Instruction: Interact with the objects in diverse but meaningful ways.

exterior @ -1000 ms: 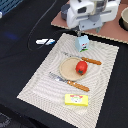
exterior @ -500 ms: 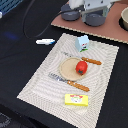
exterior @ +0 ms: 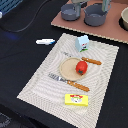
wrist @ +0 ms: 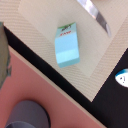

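Observation:
A round red tomato rests on a tan plate in the middle of a striped placemat. A light-blue-and-white milk carton stands at the mat's far edge. In the wrist view the milk carton is seen from above. A flat yellow box lies at the mat's near edge. A slim white-and-blue fish piece lies on the black table off the mat, on the exterior view's left, and the fish piece also shows in the wrist view. Gripper fingers show in both views.
An orange-handled knife and fork flank the plate. Two grey pots and a bowl sit on a reddish board at the back. A dark cable crosses the table.
The arm, seen above the carton a second ago, has pulled back to the exterior view's top. The toys on the mat have not moved.

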